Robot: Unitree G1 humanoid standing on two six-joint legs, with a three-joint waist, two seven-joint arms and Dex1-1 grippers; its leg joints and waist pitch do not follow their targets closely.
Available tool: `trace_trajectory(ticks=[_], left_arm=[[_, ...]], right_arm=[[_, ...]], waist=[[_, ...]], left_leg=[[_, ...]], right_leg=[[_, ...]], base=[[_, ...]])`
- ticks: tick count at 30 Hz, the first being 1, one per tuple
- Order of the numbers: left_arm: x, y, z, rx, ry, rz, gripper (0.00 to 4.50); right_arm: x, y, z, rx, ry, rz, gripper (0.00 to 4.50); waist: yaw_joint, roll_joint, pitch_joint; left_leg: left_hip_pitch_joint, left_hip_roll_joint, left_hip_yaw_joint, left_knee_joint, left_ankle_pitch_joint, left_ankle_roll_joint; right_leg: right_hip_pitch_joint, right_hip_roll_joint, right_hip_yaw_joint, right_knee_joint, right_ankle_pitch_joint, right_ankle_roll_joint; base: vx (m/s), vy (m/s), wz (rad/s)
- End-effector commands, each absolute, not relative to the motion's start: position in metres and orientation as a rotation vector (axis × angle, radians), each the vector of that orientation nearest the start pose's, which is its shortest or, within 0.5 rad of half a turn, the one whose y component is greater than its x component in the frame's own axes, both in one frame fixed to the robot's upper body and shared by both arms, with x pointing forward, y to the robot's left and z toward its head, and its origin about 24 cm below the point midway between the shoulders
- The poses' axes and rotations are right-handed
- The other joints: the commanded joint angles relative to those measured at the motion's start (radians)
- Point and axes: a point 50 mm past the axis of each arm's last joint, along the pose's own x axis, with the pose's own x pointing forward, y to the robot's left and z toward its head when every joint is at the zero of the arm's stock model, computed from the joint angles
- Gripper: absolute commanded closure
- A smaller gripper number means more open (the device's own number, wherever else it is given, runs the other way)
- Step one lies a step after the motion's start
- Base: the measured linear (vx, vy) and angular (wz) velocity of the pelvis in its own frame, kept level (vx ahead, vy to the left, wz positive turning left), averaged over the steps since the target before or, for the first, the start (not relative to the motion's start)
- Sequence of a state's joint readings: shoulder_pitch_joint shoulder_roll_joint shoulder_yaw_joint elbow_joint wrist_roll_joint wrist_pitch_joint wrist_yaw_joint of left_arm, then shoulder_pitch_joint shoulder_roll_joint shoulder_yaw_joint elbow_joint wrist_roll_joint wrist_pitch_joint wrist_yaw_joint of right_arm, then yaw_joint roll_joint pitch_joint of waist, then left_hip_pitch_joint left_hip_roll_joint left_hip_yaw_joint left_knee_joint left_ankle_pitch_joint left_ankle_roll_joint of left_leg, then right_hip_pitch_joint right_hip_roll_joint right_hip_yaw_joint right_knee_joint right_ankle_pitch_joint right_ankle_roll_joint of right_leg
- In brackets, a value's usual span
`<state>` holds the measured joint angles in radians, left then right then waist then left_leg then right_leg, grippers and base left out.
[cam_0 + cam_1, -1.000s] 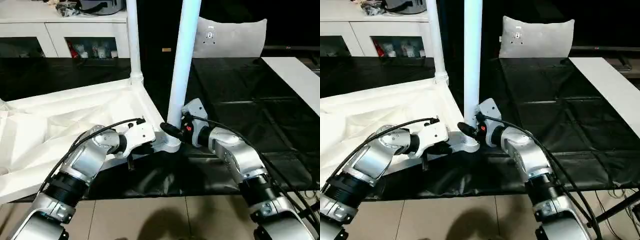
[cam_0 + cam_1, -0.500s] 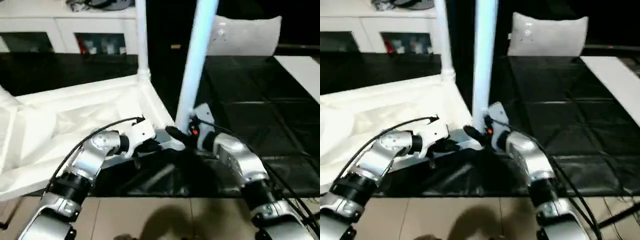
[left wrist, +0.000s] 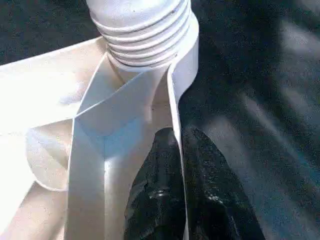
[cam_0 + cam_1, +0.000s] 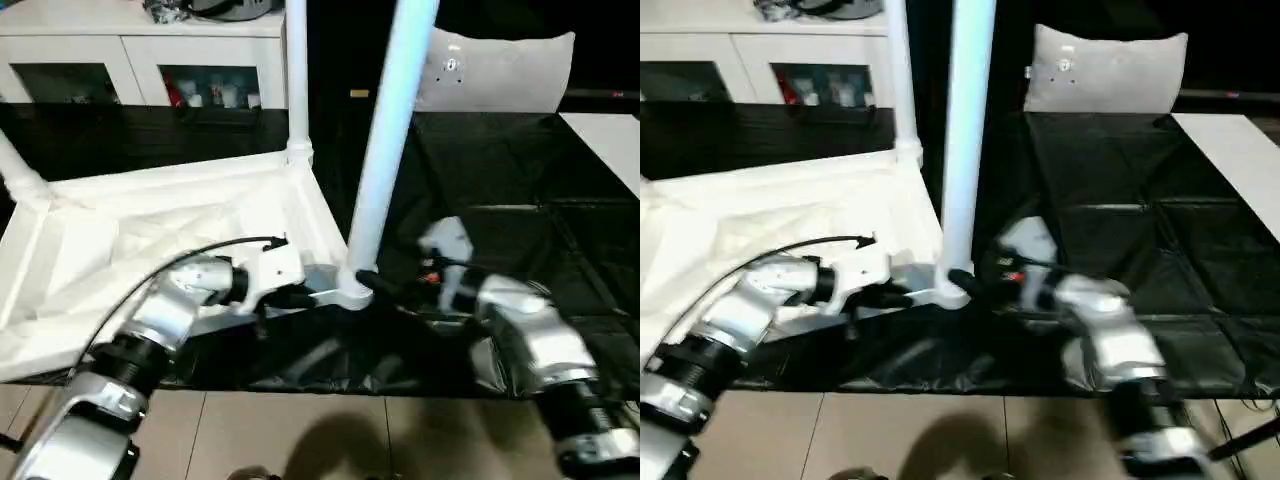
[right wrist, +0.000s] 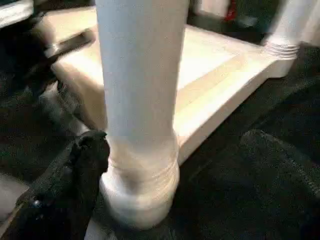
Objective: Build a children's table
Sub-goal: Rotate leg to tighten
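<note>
Head views: one white children's table [image 4: 150, 250] lies upside down at centre left on black sheeting, three legs counted upright in corner sockets, namely the near leg [image 4: 385, 150] at centre, a second leg [image 4: 297, 75] at upper centre and a third leg [image 4: 18, 170] at the left edge. Left wrist view: the left pincer [image 3: 182, 190] is clamped tight on the table's thin rim wall below the threaded socket. Right wrist view: the right pincer [image 4: 385, 290] stands spread wide, one finger [image 5: 75, 175] beside the near leg's base, gripping nothing.
</note>
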<state>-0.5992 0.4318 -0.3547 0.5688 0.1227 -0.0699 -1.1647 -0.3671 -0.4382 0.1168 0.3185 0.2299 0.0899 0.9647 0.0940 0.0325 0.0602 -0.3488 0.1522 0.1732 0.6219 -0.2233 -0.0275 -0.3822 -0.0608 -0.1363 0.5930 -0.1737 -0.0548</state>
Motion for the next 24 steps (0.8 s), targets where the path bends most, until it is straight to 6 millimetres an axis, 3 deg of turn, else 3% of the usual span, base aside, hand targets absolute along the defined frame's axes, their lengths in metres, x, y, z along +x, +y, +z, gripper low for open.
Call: trace_trajectory(ticks=[1,6,12,19,20,22,24], left_arm=[[0.309,0.138,0.047,0.769,0.447,-1.466,4.5],[0.311,0.128,0.058,0.809,0.391,-1.586,4.5],[0.311,0.122,0.062,0.838,0.378,-1.658,4.5],[0.311,0.117,0.064,0.883,0.362,-1.724,4.5],[0.311,0.117,0.064,0.882,0.361,-1.729,4.5],[0.312,0.117,0.064,0.882,0.36,-1.732,4.5],[0.312,0.117,0.064,0.885,0.361,-1.736,4.5]], right_arm=[[0.293,-0.174,0.073,-0.219,0.178,1.096,0.03],[0.287,-0.173,0.074,-0.307,0.238,1.219,0.03],[0.287,-0.166,0.068,-0.329,0.275,1.259,0.03],[0.29,-0.158,0.064,-0.291,0.288,1.295,0.03],[0.289,-0.156,0.064,-0.274,0.288,1.306,0.3],[0.289,-0.155,0.065,-0.261,0.287,1.314,0.3],[0.288,-0.154,0.064,-0.242,0.289,1.329,0.62]], waist=[[0.002,0.004,-0.065],[0.006,0.004,-0.067],[0.023,0.006,-0.071],[0.021,0.01,-0.068],[0.021,0.009,-0.069],[0.023,0.01,-0.07],[0.024,0.009,-0.07]], left_leg=[[0.001,0.093,-0.041,-0.08,-0.167,0.07],[0.001,0.091,-0.04,-0.078,-0.152,0.083],[0.004,0.101,-0.041,-0.08,-0.148,0.069],[0.004,0.098,-0.04,-0.081,-0.16,0.063],[0.005,0.101,-0.041,-0.081,-0.164,0.061],[0.004,0.103,-0.041,-0.081,-0.161,0.06],[0.003,0.103,-0.041,-0.082,-0.157,0.061]], right_leg=[[0.054,-0.121,0.083,-0.089,-0.324,-0.103],[0.053,-0.12,0.078,-0.092,-0.35,-0.095],[0.049,-0.125,0.081,-0.083,-0.3,-0.122],[0.05,-0.124,0.079,-0.086,-0.312,-0.123],[0.05,-0.125,0.08,-0.087,-0.312,-0.121],[0.051,-0.126,0.08,-0.084,-0.295,-0.125],[0.051,-0.127,0.081,-0.082,-0.283,-0.13]], base=[[0.0,0.0,0.0],[0.0,0.0,0.0],[0.0,0.0,0.0],[0.0,0.0,0.0],[0.0,0.0,0.0],[0.0,0.0,0.0],[0.0,0.0,0.0]])
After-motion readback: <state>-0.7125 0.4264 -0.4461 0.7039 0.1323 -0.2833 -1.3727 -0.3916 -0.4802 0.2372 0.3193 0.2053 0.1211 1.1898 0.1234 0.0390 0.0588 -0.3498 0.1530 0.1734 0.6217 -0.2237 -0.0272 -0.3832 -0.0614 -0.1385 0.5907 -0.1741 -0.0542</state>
